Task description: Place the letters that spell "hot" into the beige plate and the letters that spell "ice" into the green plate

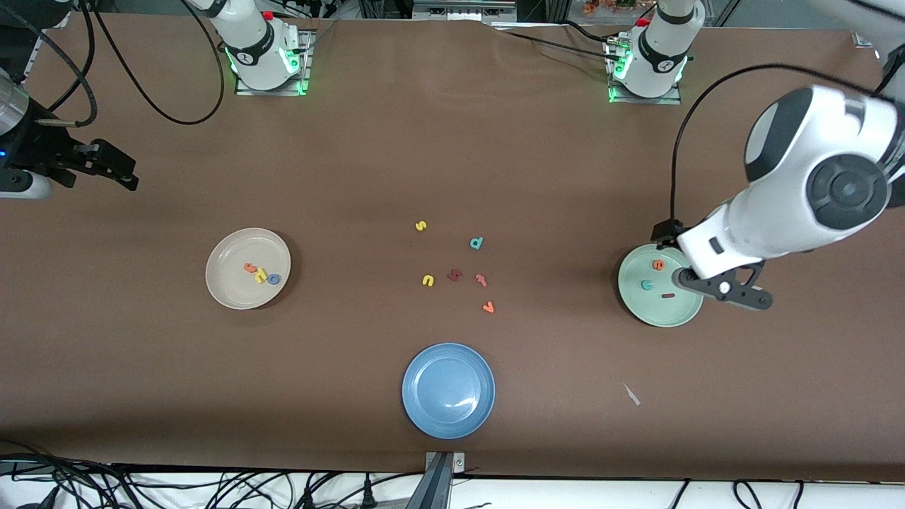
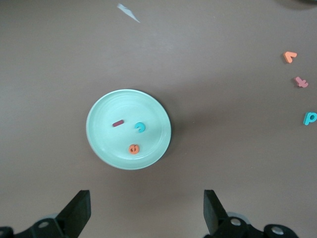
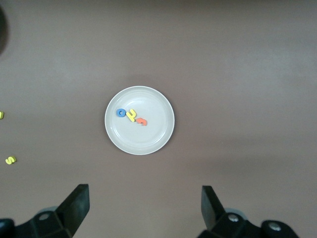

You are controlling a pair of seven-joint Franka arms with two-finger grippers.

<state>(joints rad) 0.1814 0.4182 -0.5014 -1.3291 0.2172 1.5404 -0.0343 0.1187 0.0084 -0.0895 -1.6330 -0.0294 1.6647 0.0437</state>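
Mint-green plate [image 1: 661, 314], holding the i, c and e, is overhung by the empty, spread left gripper [image 1: 735, 291]; the spread, empty right gripper [image 1: 113, 170] is held well apart from the beige plate [image 1: 230, 290].

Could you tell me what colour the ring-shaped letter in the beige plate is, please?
Blue: the ring letter shows best in the right wrist view.

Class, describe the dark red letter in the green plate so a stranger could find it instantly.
Find the green plate toward the left arm's end of the table. Three letters lie in it. The dark red "i" is the only straight bar, unlike the teal "c" and orange "e".
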